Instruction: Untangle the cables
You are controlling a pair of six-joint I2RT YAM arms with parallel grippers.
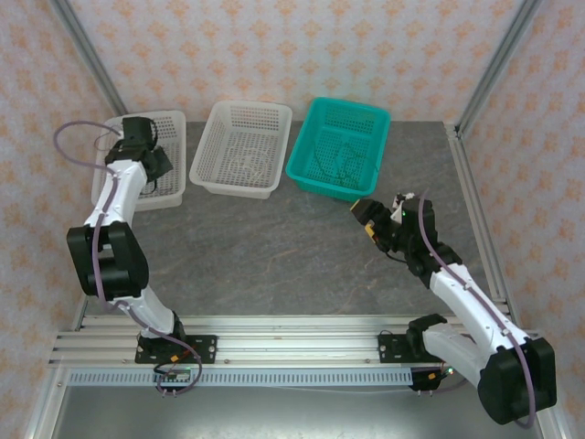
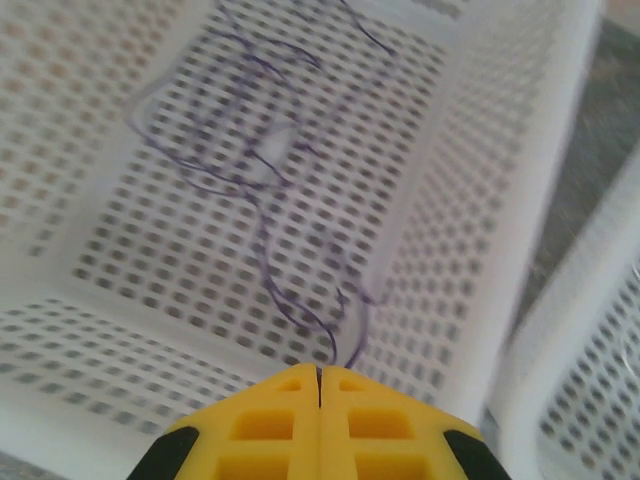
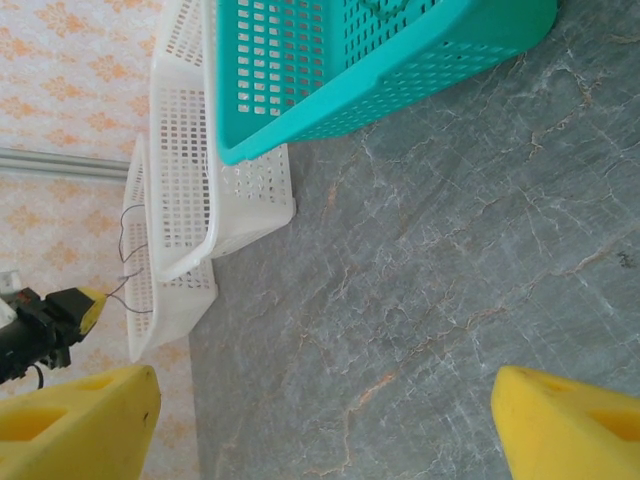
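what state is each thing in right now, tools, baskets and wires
left tool: shut on the purple wire
right tool: open, holding nothing
purple wire: one end pinched, the rest in loose loops inside the left white basket
left white basket: upright, holding the purple wire
middle white basket: upright, contents too faint to tell
teal basket: upright, thin wires tangled inside
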